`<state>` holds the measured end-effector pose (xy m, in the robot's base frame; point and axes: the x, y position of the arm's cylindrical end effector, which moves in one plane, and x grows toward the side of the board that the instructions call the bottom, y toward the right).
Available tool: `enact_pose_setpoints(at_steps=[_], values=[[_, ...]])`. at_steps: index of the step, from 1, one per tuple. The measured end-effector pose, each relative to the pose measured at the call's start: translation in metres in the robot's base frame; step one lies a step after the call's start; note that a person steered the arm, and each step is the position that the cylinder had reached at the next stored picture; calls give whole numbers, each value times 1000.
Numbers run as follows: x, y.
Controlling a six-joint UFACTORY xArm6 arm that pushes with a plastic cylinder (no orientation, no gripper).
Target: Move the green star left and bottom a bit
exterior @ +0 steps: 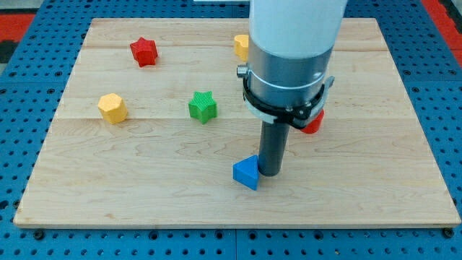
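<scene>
The green star lies on the wooden board, a little left of the middle. My tip rests on the board below and to the right of the star, well apart from it. The tip touches the right side of a blue triangle block. The arm's wide body hides the board behind it.
A red star lies at the top left. A yellow hexagon block lies at the left. A yellow block and a red block are partly hidden behind the arm. Blue pegboard surrounds the board.
</scene>
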<state>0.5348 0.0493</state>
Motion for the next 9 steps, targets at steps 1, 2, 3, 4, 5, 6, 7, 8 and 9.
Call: enact_pose_setpoints(at_steps=[1,2,3,4,5,6,7,8,9], values=[[-21,29],[-52,26],[-88,-14],[-119,-17],[-135,-47],[-126,-100],[-137,-97],[-112,-114],[-148,-131]])
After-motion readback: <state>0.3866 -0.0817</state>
